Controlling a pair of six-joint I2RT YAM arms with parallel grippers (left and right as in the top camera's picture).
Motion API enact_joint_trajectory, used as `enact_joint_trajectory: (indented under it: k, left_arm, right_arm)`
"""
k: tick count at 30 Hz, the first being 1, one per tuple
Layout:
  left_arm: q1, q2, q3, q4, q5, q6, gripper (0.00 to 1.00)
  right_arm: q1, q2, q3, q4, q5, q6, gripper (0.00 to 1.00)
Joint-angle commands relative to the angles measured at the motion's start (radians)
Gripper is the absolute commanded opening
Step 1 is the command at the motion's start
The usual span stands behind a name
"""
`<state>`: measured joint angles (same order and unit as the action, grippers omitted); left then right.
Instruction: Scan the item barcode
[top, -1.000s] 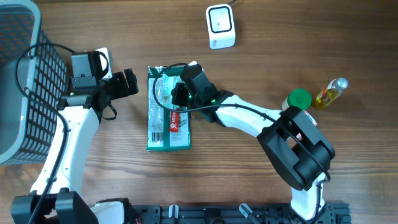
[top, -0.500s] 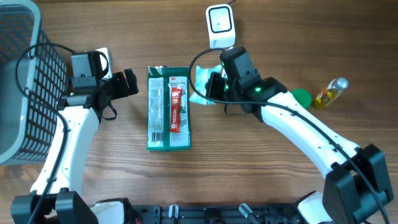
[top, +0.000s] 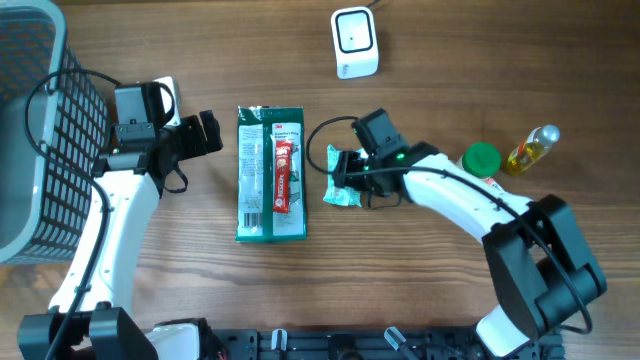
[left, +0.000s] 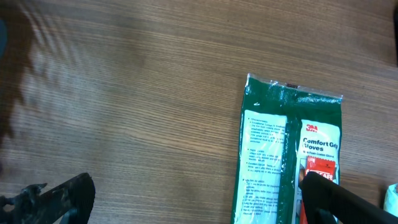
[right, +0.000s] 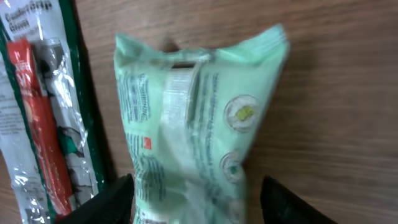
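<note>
A wood-grain worktop (top: 150, 300) is seen under everything here. Far left, a grey wire basket (top: 40, 150) is parked at the edge. Just right of it the left hand (top: 208, 132) is held wide open with nothing in it; in its own wrist view both fingers are spread right out to the bottom corners. Next along, a green glove pack (top: 271, 187) is laid flat and lengthwise, with a red strip down its clear window. Just beside that, the item, a small pale-green packet (right: 193, 124), is lying on the wood. The right hand (top: 345, 178) is placed around it with the jaws apart, one finger each side and a gap showing on one side, so it's not being squeezed. A white scanner (top: 354, 42) is sat well apart from the packet at the far edge. Further right, a green-capped bottle (top: 481, 160) and a small bottle of yellow liquid (top: 530, 150) are found close together.
</note>
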<state>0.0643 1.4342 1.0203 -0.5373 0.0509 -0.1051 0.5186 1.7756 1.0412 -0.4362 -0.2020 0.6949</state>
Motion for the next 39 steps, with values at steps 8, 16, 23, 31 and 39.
enact_joint_trajectory:
  k: [8, 16, 23, 31, 39]
  left_arm:
    - [-0.003, -0.014, 0.014, 0.002, 0.005, 0.023, 1.00]
    - [-0.003, -0.014, 0.014, 0.002, 0.005, 0.023, 1.00]
    - [-0.003, -0.014, 0.014, 0.002, 0.005, 0.023, 1.00]
    - [-0.003, -0.014, 0.014, 0.002, 0.005, 0.023, 1.00]
    - [-0.003, -0.014, 0.014, 0.002, 0.005, 0.023, 1.00]
  right_arm:
    - [-0.039, -0.079, 0.060, -0.029, -0.158, -0.120, 0.30]
    - [-0.034, 0.110, 0.045, -0.018, -0.157, -0.084, 0.32]
    - [-0.019, 0.161, 0.063, -0.024, -0.174, -0.085, 0.39]
    - [-0.018, -0.032, 0.120, -0.072, -0.203, -0.091, 0.39]
    - [0.064, -0.029, 0.046, -0.096, -0.103, -0.032, 0.16]
